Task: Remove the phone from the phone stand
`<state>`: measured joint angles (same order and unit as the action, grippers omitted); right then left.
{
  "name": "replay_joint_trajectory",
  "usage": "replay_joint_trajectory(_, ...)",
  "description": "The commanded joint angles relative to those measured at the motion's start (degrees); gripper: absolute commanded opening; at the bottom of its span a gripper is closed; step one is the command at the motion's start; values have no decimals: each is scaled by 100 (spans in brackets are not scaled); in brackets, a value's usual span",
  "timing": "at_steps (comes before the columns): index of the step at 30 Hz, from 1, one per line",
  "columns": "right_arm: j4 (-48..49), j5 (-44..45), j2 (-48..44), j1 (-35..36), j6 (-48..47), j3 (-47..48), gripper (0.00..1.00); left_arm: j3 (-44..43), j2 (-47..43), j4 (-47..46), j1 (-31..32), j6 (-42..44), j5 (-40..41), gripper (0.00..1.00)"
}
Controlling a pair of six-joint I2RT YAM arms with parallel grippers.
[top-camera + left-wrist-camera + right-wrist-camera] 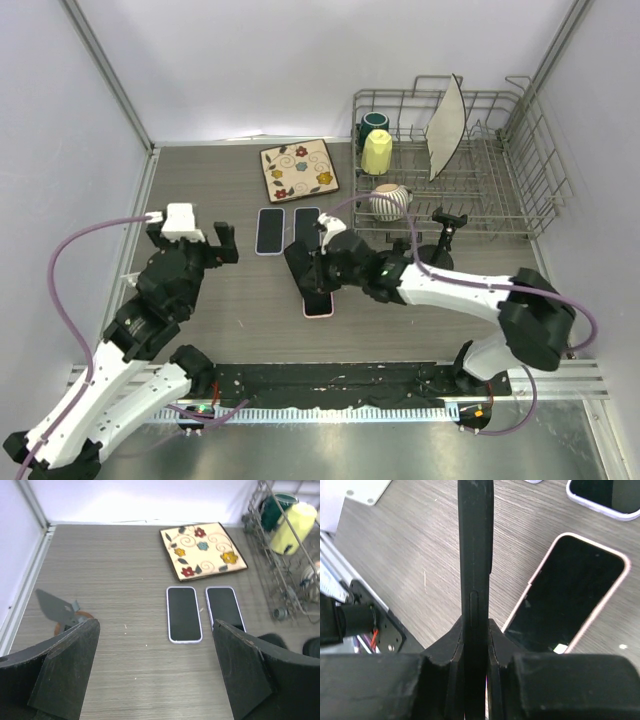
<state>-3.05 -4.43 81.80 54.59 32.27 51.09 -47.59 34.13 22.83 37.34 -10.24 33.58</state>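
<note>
My right gripper (322,262) is shut on a black phone (300,268) and holds it on edge well above the table. In the right wrist view the phone (476,555) stands edge-on between both fingers (451,645). The black phone stand (447,232) is empty, to the right of the gripper in front of the dish rack. A pink-edged phone (318,303) lies flat below the gripper and also shows in the right wrist view (570,595). My left gripper (206,248) is open and empty over bare table at the left, as its wrist view (155,675) shows.
Two white-edged phones (184,614) (225,607) lie side by side ahead of the left gripper. A floral square plate (299,169) sits behind them. A wire dish rack (520,215) with cups and a plate fills the back right. A small grey piece on an orange base (62,615) sits at the left.
</note>
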Motion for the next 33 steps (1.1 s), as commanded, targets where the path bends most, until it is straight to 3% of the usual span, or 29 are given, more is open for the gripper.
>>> replay_joint_trajectory(1,1490,1189,581,465,1420,331,1,355,-608,-894,-183,-321,649,100)
replay_joint_trajectory(6,2203,1427,1364,658,2151,445,1,628,-1013,-1078,-280,-303,878,100)
replay_joint_trajectory(10,2509,1330,2066,711,2617,709,1,760,-1084,-1167,-797,-461,624,100)
replay_joint_trajectory(16,2634,1181,2638,799,3030,1113,1,830,-847,-1165,-2467,-1630,-1124,100)
replay_joint_trajectory(20,2634,1005,2745,799,3285,1096,4,787,-864,-1035,-2478,-1516,-951,100)
replay_joint_trajectory(33,2651,873,2560,808,3839,411,29,822,-733,-1114,-2486,-1516,-1196,99)
